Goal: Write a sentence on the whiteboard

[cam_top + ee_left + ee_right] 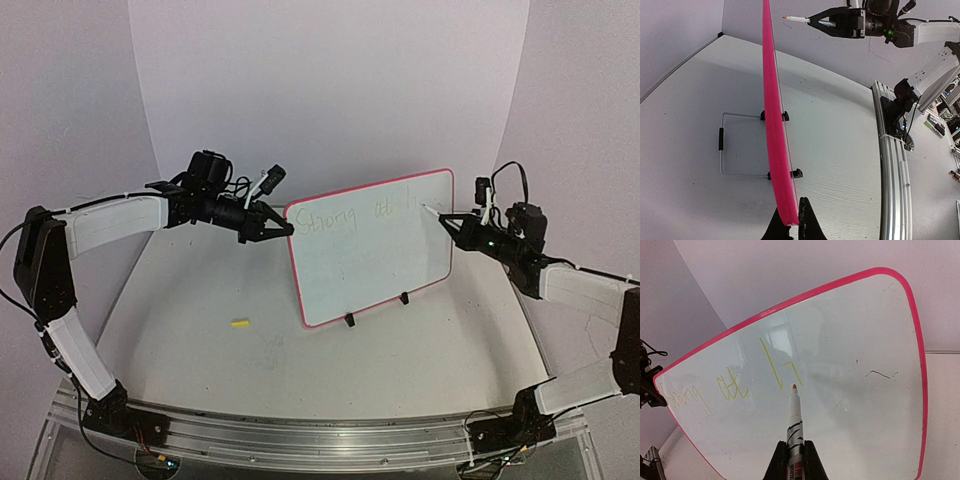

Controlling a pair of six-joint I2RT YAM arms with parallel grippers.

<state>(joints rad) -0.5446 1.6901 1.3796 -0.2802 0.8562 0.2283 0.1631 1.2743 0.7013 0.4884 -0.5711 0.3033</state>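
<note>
Whiteboard: the whiteboard [372, 268] is stood upright on small black feet at mid-table, its long axis running left to right between the two arms.
Left gripper: the left gripper [280, 226] is seen closed on the board's pink left rim, steadying it.
Right gripper: the right gripper [795, 460] is seen clamped on a marker [794, 412], whose barrel is pointed straight ahead at the white face.
Sentence: the sentence [730, 387] is only partly written; "Strong at" and the first strokes of a further word can be read along the top.
Deciding relation: the unwritten face lies to the right of the tip and below it, so the next strokes are judged to run along the long axis toward the right rim; the right arm is the nearer one.
Right wrist view: the fresh strokes and the tip's place on the line are shown, but contact is not.
Left wrist view: the board is seen edge-on, and the tip appears just off the face, though this cannot be settled.
</note>
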